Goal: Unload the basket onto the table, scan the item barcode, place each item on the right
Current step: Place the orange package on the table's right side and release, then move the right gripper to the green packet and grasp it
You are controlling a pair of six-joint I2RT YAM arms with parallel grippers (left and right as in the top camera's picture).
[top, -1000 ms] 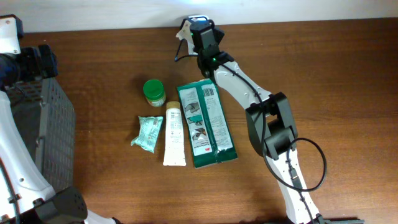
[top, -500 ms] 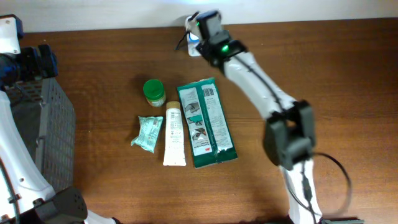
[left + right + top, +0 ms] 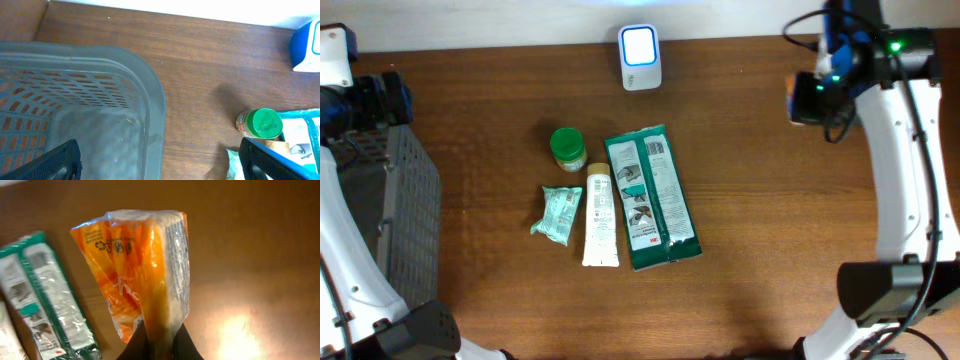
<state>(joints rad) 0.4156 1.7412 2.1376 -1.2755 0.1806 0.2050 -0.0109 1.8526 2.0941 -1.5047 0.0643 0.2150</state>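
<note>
Clamps the orange packet [image 3: 145,275] by one thin edge in the right gripper [image 3: 159,341], aloft over the counter's [image 3: 770,250] right side, well apart from the scanner [image 3: 640,58]; leaves the left gripper [image 3: 160,167] spread wide above the grey basket [image 3: 150,85]. Risks a slip or a sagging, twisting film liable to turn the printed side away from the scanner. Looks crinkled, glossy and translucent, with fine print down one side.

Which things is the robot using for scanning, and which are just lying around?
For the job: orange packet, held in the right tool; white scanner.
Lying about: green-lidded jar, white tube, long green pack, small teal packet.
</note>
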